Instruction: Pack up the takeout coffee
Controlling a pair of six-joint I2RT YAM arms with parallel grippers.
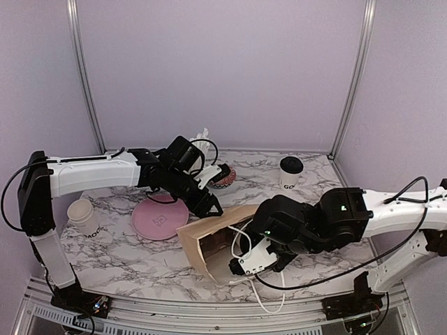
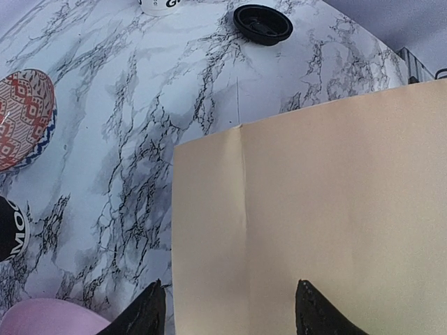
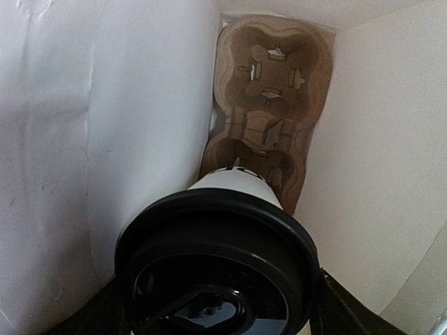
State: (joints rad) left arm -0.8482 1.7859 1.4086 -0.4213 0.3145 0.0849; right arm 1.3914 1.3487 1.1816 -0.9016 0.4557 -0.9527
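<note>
The takeout coffee (image 3: pixel 234 185), a white cup with black lettering and a black lid (image 3: pixel 209 244), lies on its side inside the brown paper bag (image 1: pixel 209 241). My right gripper (image 3: pixel 216 307) reaches into the bag's mouth, shut on the cup at the lid end. The cup's base points at a brown cardboard cup carrier (image 3: pixel 269 105) at the bag's bottom. My left gripper (image 2: pixel 227 307) stands open just over the bag's upper panel (image 2: pixel 314 209), near its left edge, with nothing between its fingers. From above, the left gripper (image 1: pixel 209 204) sits at the bag's top back corner.
A second white cup with a dark top (image 1: pixel 290 171) stands at the back right, with a loose black lid (image 2: pixel 262 23) near it. A pink plate (image 1: pixel 159 218), a patterned bowl (image 2: pixel 21 118), a black cup (image 2: pixel 10 237) and stacked white cups (image 1: pixel 82 215) lie to the left.
</note>
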